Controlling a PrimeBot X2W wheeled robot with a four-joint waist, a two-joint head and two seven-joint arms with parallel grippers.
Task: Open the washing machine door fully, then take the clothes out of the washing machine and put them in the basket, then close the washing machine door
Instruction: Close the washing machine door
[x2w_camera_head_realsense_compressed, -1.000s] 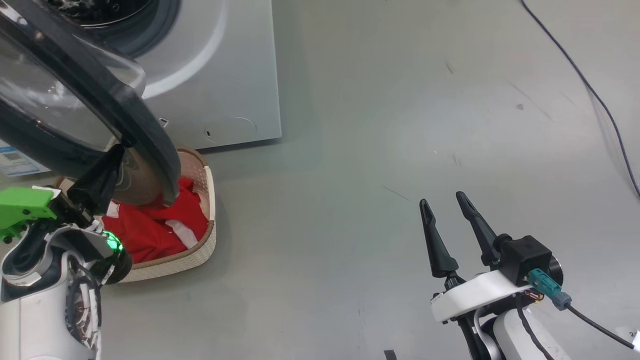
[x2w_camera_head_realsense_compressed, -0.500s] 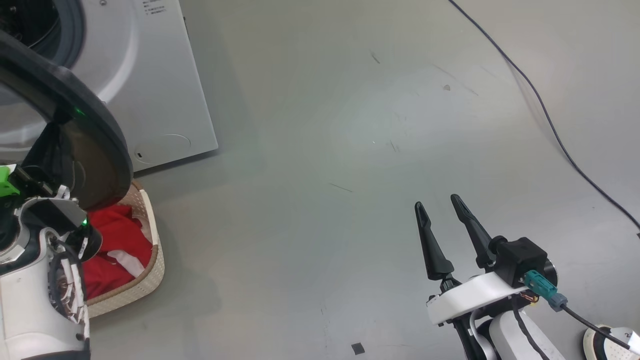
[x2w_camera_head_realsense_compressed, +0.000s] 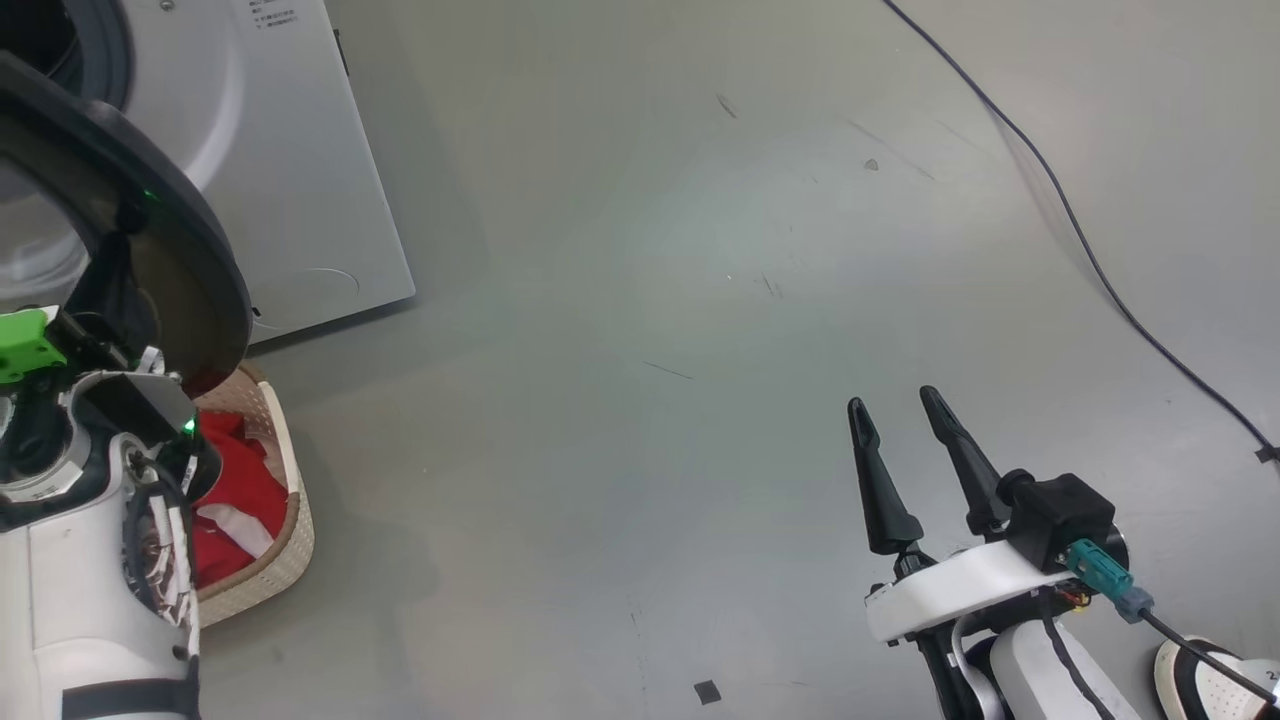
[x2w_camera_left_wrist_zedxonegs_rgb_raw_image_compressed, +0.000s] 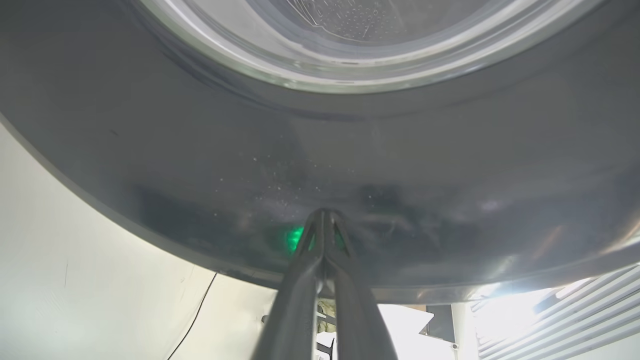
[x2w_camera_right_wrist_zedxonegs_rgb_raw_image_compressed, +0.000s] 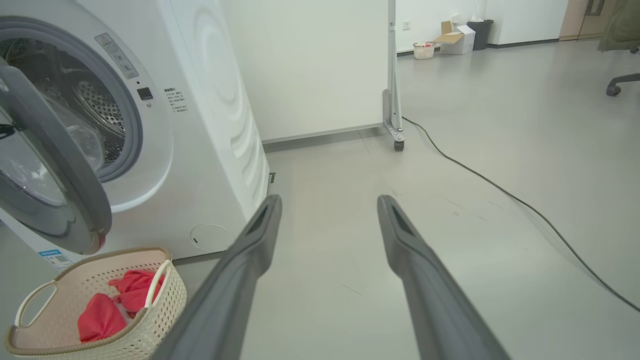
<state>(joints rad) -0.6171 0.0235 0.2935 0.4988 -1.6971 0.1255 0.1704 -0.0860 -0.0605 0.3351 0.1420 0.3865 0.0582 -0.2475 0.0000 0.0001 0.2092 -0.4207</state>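
At five o'clock in the head view, the right gripper (x2w_camera_head_realsense_compressed: 893, 400) spreads wide over the floor (x2w_camera_head_realsense_compressed: 650, 450). At nine, the left gripper (x2w_camera_left_wrist_zedxonegs_rgb_raw_image_compressed: 324, 220), pinched together and empty, sets its tips against the washing machine door (x2w_camera_left_wrist_zedxonegs_rgb_raw_image_compressed: 200, 150), whose black rim overhangs the basket (x2w_camera_head_realsense_compressed: 290, 500) holding the clothes (x2w_camera_head_realsense_compressed: 235, 480) at eight. The right wrist view adds the washing machine (x2w_camera_right_wrist_zedxonegs_rgb_raw_image_compressed: 210, 125) and its steel drum (x2w_camera_right_wrist_zedxonegs_rgb_raw_image_compressed: 95, 105). A cable (x2w_camera_head_realsense_compressed: 1080, 228) runs at two. Since a second ago the head camera has swung right.

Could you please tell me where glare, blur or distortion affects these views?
Left wrist view: a green glow reflects off the washing machine door by the left gripper, with blown-out white at lower right. Right wrist view: the washing machine bows from the wide lens. Head view: sharp, soft shadow on the floor.
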